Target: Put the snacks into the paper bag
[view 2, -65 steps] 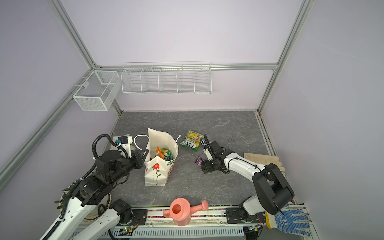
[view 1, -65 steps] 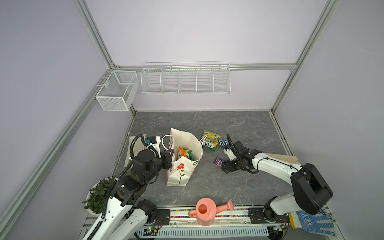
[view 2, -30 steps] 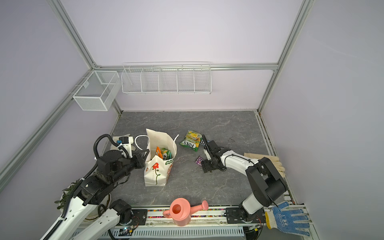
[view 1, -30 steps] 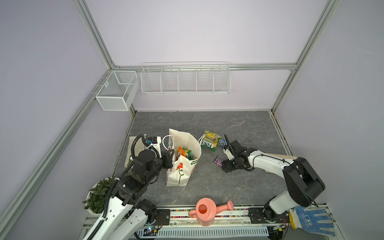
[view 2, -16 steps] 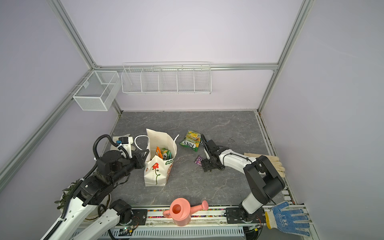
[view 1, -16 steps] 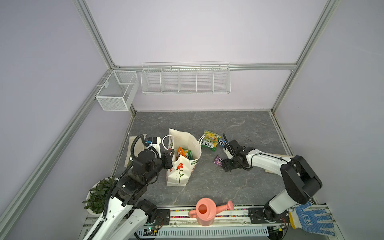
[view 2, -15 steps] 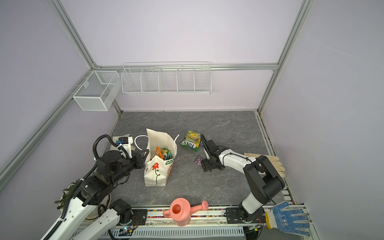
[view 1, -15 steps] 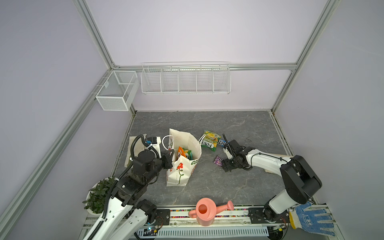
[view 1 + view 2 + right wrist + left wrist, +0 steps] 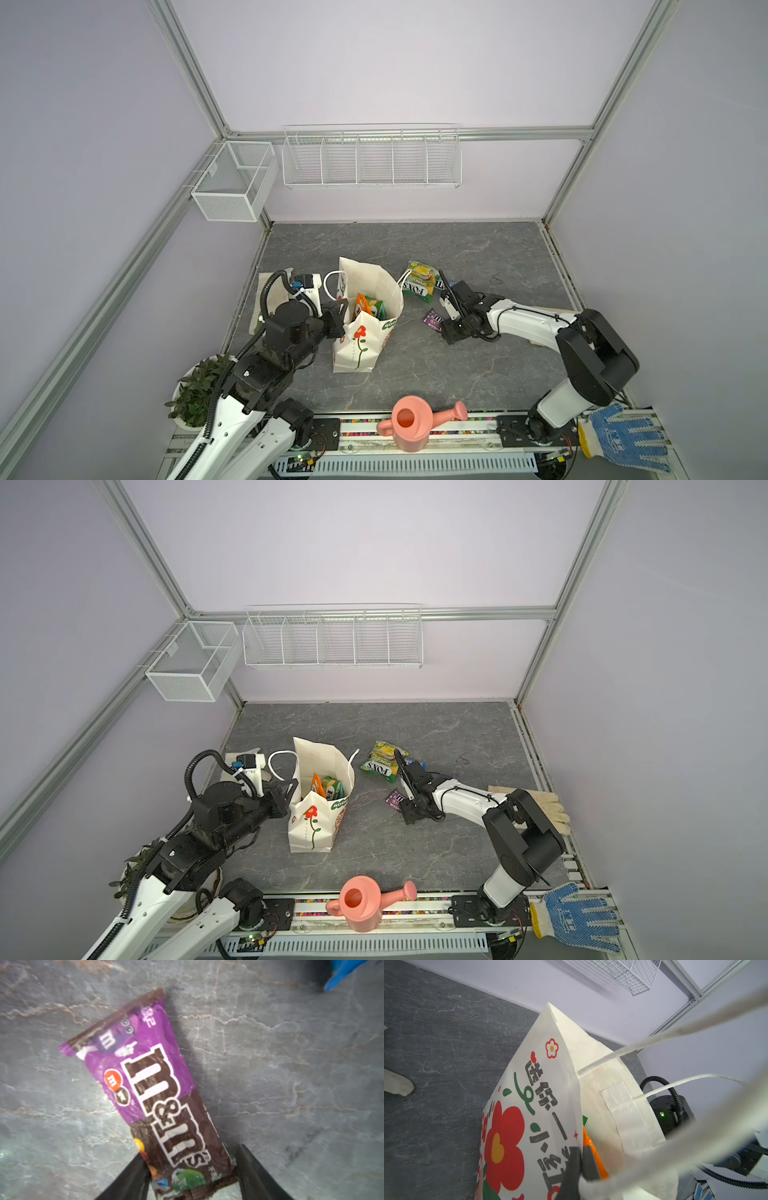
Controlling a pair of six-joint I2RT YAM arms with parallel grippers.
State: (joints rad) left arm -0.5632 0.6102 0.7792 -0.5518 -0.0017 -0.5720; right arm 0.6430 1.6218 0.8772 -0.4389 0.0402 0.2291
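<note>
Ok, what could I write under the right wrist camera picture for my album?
Right gripper, jaws flanking one end of a purple M&M's pack on the grey table.

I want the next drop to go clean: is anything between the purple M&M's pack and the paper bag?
Nothing visible. Bare tabletop lies between the purple pack and the paper bag; the FOX'S packet lies farther back, off that line. The left gripper pinches the bag's rim, mouth open.
</note>
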